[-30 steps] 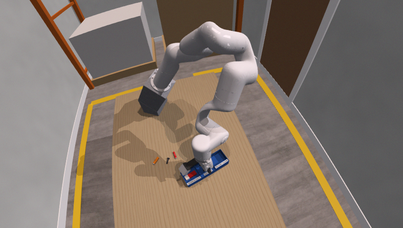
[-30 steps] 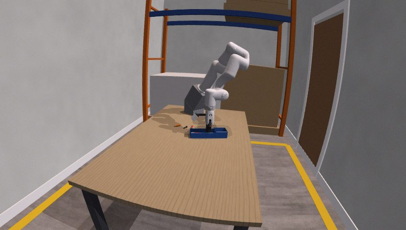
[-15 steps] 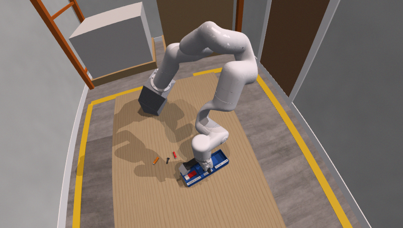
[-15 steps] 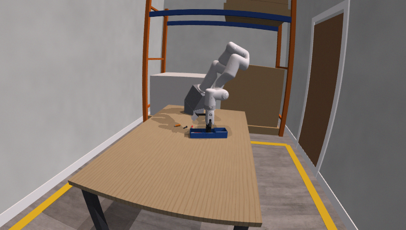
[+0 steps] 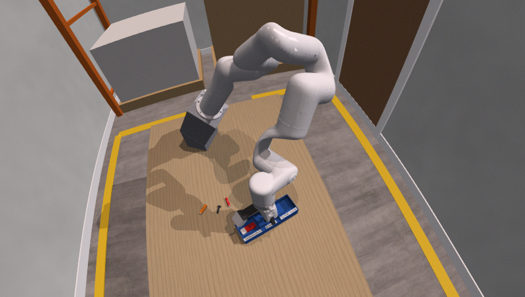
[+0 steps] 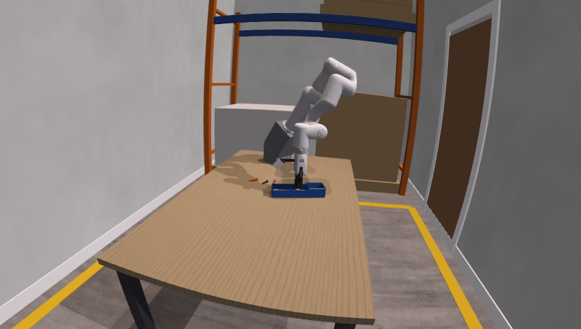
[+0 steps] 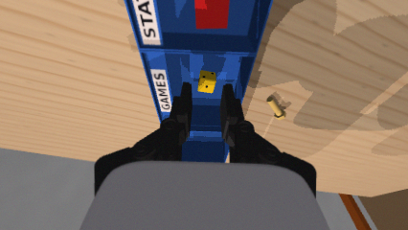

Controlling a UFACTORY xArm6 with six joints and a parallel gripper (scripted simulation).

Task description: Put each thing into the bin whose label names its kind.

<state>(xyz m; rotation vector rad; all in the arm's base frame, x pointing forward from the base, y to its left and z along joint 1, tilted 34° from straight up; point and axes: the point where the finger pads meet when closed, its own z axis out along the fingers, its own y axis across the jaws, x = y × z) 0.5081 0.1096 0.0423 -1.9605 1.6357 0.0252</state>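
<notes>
A yellow die (image 7: 207, 82) lies in the GAMES compartment of the blue bin row (image 6: 297, 194) (image 7: 198, 51). My gripper (image 7: 206, 95) (image 6: 299, 187) is open, low over that compartment, its fingers apart and not touching the die. A red thing (image 5: 250, 226) (image 7: 212, 15) lies in the compartment whose label starts "STA". The third label is too small to read. On the table lie an orange cylinder (image 5: 203, 209) (image 6: 253, 179), a small dark screw-like thing (image 5: 218, 208) (image 6: 265, 181) and a small red thing (image 5: 227, 202) (image 6: 275, 181). A brass bolt (image 7: 276, 107) lies beside the bins.
The bins stand on the wooden table (image 5: 206, 265) (image 6: 228, 244). Their low walls and dividers surround the fingers. The arm's base (image 5: 199, 130) stands at the table's back, and the arm hides part of the bins in the top view.
</notes>
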